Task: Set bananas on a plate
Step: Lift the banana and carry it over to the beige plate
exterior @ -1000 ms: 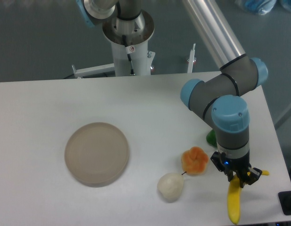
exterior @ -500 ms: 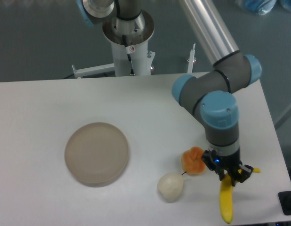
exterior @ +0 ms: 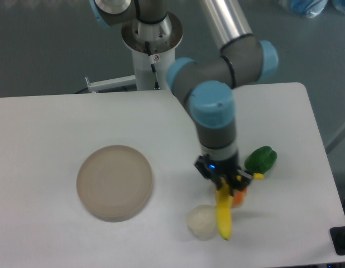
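Since 1 s ago, arm w/ black two-finger gripper (exterior: 224, 182) has swung left from the table's right edge toward the middle, carrying the bright yellow curved banana (exterior: 223, 215) along; it was by the near-right corner, now it hangs just right of the whitish rounded lump (exterior: 201, 221). Gripper fingers are clamped on the banana's upper end, near the thin stem, which pokes out to the right. Banana hangs roughly vertical, lower tip pointing down toward the front edge, its lower half overlapping the lump's right side in this view; can't tell if it touches lump or table.

Round orange fruit (exterior: 239, 196) is mostly hidden behind gripper + banana, only a sliver showing. Green glossy pepper-like item (exterior: 260, 159), mostly hidden before, is now fully in view to the gripper's right.

Round flat beige-tan plate (exterior: 115, 182) w/ low rim sits unchanged on the white table (exterior: 49, 128), well left of the gripper, nothing on it.
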Controlling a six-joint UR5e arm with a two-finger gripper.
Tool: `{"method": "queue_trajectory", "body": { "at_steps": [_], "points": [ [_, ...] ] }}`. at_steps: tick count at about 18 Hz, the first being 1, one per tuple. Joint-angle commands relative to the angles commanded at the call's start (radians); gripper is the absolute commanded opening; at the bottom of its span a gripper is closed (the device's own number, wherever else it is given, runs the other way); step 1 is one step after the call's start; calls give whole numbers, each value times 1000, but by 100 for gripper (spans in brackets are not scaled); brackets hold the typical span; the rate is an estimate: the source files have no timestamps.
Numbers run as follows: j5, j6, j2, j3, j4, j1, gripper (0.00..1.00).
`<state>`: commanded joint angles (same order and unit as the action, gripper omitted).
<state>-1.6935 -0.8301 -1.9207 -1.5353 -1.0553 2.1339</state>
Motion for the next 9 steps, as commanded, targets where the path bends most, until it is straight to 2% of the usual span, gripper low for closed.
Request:
{"method": "queue_trajectory", "body": {
  "at_steps": [3,7,9],
  "points": [
    [3,113,23,-46,-9,-64,39],
    [15,270,25,-107,-12,-141,39],
    [21,293,23,-140,-11,-172,39]
  ]
}}
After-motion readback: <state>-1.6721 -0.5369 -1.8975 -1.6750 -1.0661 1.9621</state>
